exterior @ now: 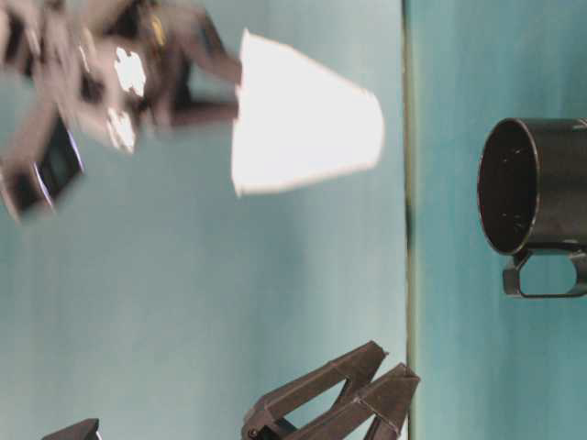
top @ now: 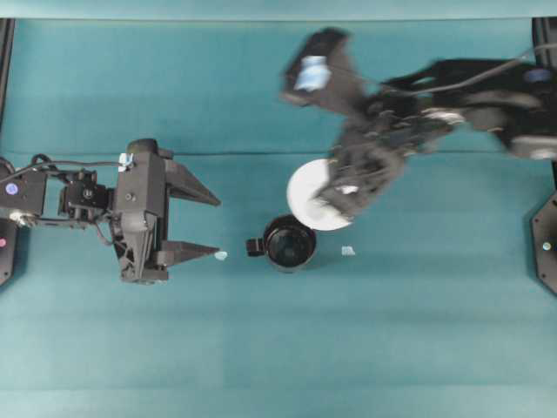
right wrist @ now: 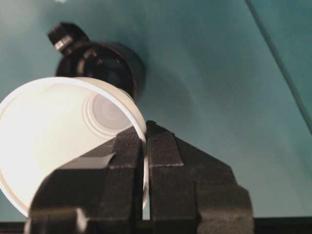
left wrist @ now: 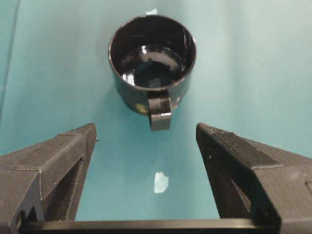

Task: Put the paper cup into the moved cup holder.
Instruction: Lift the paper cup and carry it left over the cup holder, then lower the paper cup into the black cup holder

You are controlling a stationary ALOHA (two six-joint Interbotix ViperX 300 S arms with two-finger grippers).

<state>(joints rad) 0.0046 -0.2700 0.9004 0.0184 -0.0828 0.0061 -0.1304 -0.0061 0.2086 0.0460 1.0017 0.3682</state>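
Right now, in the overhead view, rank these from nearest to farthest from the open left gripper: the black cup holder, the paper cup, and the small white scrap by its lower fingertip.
From the left gripper:
1. White scrap, just off the lower fingertip.
2. Cup holder, to its right, handle facing the gripper.
3. Paper cup, farther right and up, pinched by the right gripper.

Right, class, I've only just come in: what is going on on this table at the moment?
The right gripper is pinching the rim of a white paper cup and holding it in the air, above and a little off to one side of the black cup holder. The holder stands empty on the teal table. The left gripper waits open, facing the holder's handle, holding nothing. The cup is not yet in the holder.
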